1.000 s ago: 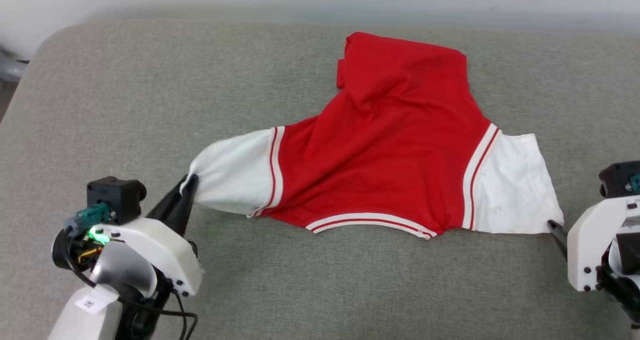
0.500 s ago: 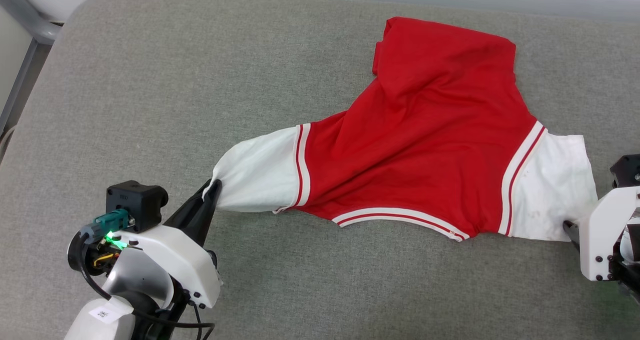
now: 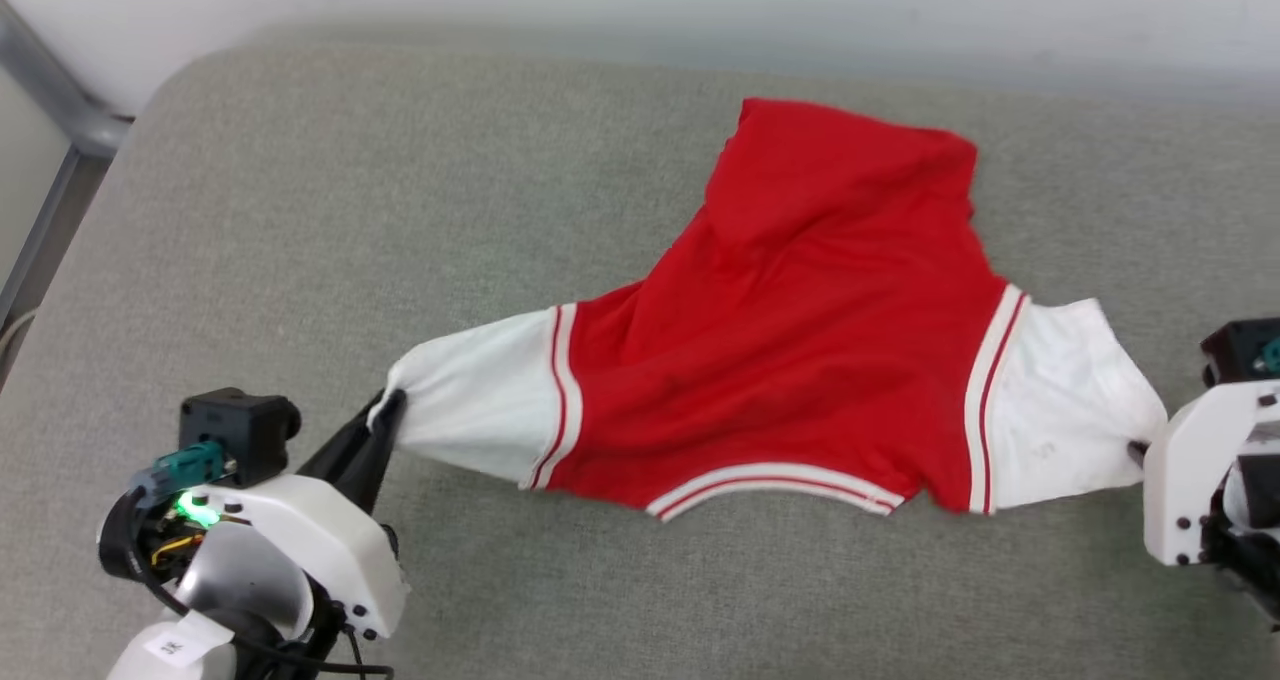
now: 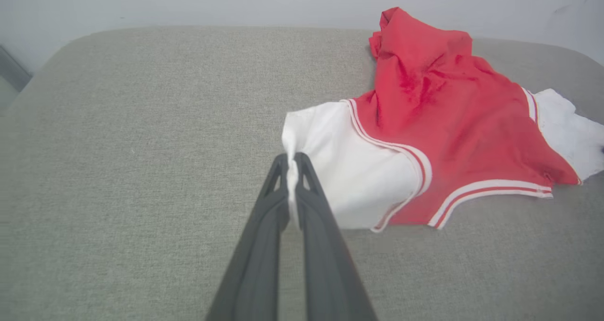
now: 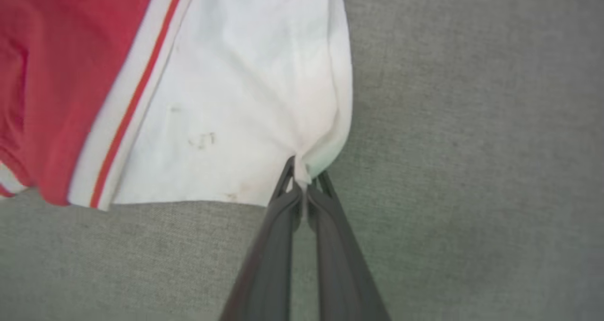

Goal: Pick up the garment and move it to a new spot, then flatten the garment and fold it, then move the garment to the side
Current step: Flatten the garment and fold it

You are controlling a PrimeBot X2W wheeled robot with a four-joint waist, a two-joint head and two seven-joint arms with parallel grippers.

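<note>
Grey padded surface [image 3: 250,210] spans the head view. Its far-left corner is rounded, and its near and right edges are cut off by the frame.

The garment [image 3: 800,320] lies on it right of centre, collar trim towards the near side and body running to the far side. The upward face is plain red. The far end is bunched and doubled over itself, so the hem line there is hard to trace. The cloth ripples between the two sleeves and is not flat.

Left sleeve [image 3: 480,400], white, is drawn out to a point towards the near left. Right sleeve [image 3: 1060,410], white, reaches the right side. It carries faint grey marks, too small to identify.

Left gripper [image 3: 385,410]: fingers pressed together, pinching the cuff edge of the left sleeve. The left wrist view [image 4: 292,163] shows a thin fold of white cloth between the tips. The arm is cut off at the bottom edge.

Right gripper [image 3: 1138,450]: in the head view its white housing hides all but one dark tip. The right wrist view [image 5: 302,179] shows the fingers closed on a gathered corner of the right sleeve. The red part of that view is slightly blurred.
</note>
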